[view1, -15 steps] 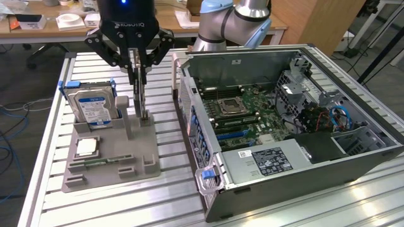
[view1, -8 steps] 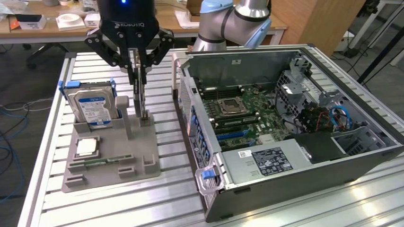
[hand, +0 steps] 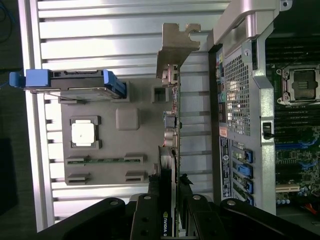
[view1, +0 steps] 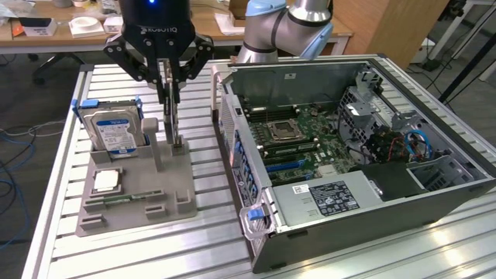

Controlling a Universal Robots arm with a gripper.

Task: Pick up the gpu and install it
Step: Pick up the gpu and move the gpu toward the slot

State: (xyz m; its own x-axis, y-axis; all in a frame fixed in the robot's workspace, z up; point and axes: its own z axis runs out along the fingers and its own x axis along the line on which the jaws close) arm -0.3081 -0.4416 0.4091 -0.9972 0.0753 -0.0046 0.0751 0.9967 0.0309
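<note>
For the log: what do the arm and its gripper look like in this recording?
The arm is silver-grey, with rounded joints and light blue caps. The gripper is black, with white ROBOTIQ lettering on its body and a blue light above it. Its fingers are black jointed links with visible pivot screws.

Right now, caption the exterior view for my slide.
Gripper clamps the upright gpu at the gray parts holder, beside the open computer case.
</note>
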